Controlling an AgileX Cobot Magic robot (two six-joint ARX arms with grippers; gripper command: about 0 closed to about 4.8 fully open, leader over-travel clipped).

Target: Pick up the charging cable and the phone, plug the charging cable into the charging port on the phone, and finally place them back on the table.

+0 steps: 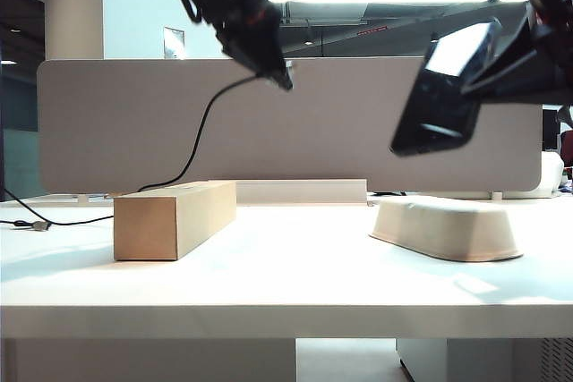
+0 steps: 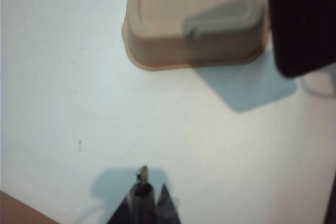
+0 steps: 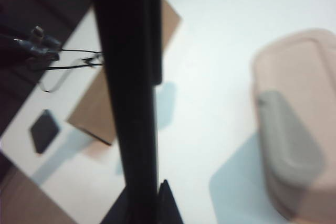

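White desk (image 1: 286,284) in the foreground, bearing a cardboard box (image 1: 175,218) at left and an upturned beige tray (image 1: 446,226) at right. Above the box, the left end effector (image 1: 279,75) is raised and clamped on the charging cable (image 1: 199,139), its connector tip (image 2: 143,172) protruding; the cord droops to the desk. Above the tray, the right end effector (image 1: 528,46) grips the phone (image 1: 445,91), tilted in mid-air, well apart from the cable. Grey divider panel (image 1: 125,123) behind

Flat black glossy slab phone (image 1: 445,96); thin black charging cable (image 1: 199,139) with silver tip (image 2: 143,172); plain white smooth table (image 1: 295,284); beige moulded-pulp tray (image 1: 448,227); tan cardboard box (image 1: 173,218); grey fabric divider panel (image 1: 116,123); black tools
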